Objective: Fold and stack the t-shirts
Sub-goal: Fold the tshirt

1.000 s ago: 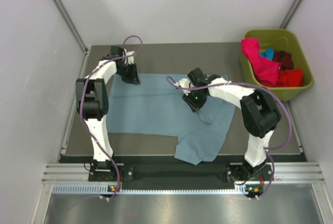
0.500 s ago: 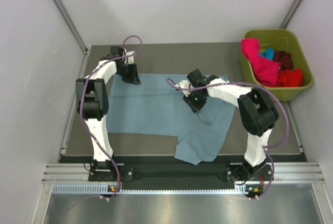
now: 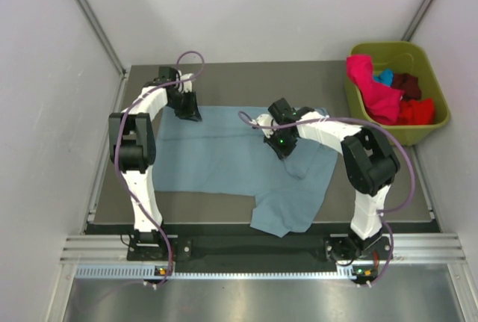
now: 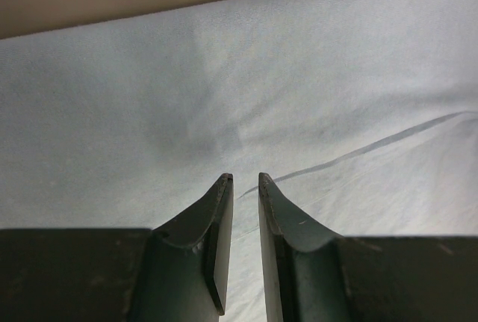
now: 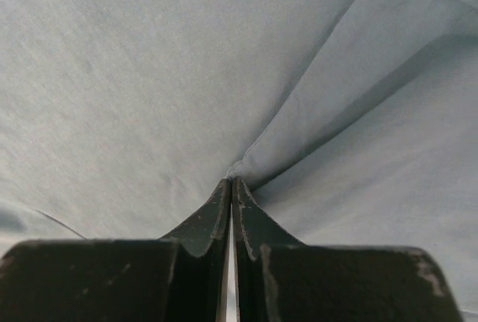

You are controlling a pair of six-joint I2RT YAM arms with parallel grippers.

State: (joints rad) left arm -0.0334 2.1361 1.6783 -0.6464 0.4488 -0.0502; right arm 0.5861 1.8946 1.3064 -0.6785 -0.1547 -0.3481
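Now my right claw (image 3: 278,145) is clenched on a pucker of the tee (image 3: 216,161), spread mid desk (image 3: 239,75). My left claw (image 3: 188,113) sits at its 11 o'clock corner, fingers a slit apart; I cannot tell if it grips. The collar is hidden. The tee's long axis runs 9 to 3 o'clock.

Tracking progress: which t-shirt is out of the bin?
The grey-blue t-shirt, spread across the table; the pink, turquoise, maroon and red ones lie bunched in the bin.
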